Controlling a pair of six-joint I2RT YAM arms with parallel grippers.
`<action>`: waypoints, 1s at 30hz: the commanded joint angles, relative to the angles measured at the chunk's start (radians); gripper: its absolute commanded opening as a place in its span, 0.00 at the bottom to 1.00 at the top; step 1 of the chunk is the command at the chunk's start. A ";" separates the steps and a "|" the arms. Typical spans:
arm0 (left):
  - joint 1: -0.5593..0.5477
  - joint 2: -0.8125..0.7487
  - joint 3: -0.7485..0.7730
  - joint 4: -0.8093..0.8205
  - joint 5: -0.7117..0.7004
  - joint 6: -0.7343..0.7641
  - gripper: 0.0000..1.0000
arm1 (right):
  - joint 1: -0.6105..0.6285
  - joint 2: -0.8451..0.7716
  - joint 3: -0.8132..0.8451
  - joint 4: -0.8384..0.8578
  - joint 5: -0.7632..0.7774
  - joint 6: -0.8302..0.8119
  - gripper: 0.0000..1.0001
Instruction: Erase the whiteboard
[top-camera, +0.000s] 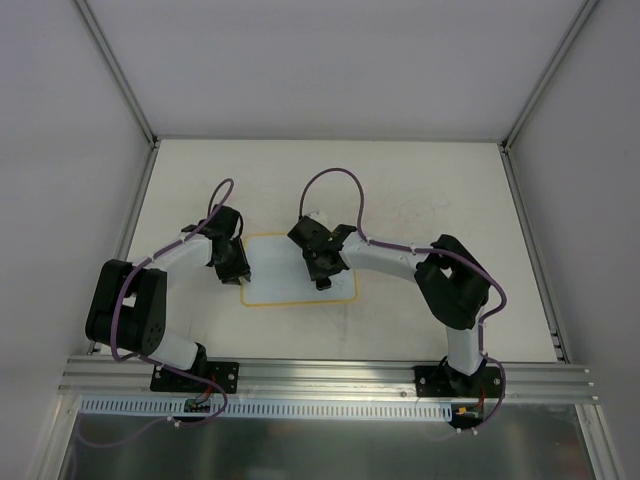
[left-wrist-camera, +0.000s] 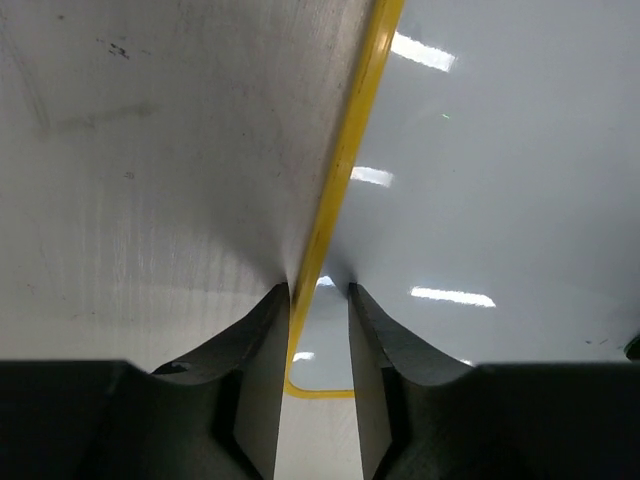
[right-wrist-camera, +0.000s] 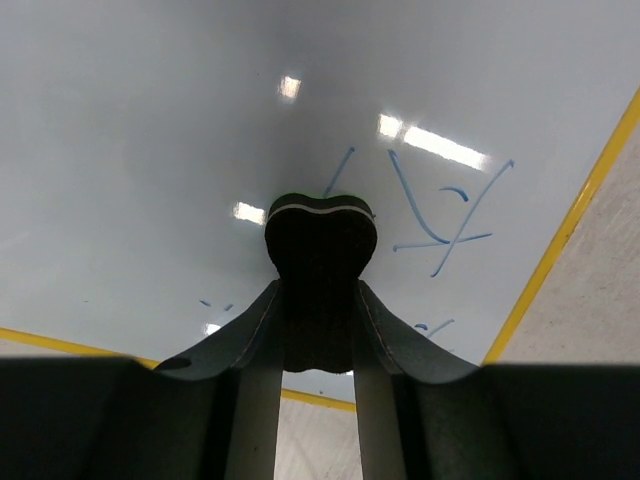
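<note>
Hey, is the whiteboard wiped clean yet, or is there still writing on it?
Not clean. Blue scribbles show on the whiteboard, right beside the black eraser held in the right gripper.

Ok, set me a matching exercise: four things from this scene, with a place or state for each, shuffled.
Things:
1. left gripper
2. right gripper
3. blue scribbles
4. whiteboard

Places or states:
A. shut on the black eraser
B. flat on the table, under both grippers
C. astride the yellow border
D. on the board surface, beside the eraser

Pairs: 1-C, 2-A, 3-D, 4-B
</note>
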 joint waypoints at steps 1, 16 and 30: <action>-0.002 0.007 -0.029 -0.004 0.015 -0.018 0.28 | 0.005 0.009 0.038 -0.007 -0.006 -0.017 0.15; -0.018 0.022 -0.052 -0.013 -0.051 -0.042 0.00 | 0.074 0.069 0.112 -0.010 -0.054 -0.072 0.00; -0.018 0.093 -0.018 -0.059 -0.088 -0.030 0.00 | 0.004 -0.052 -0.231 0.008 0.096 -0.030 0.00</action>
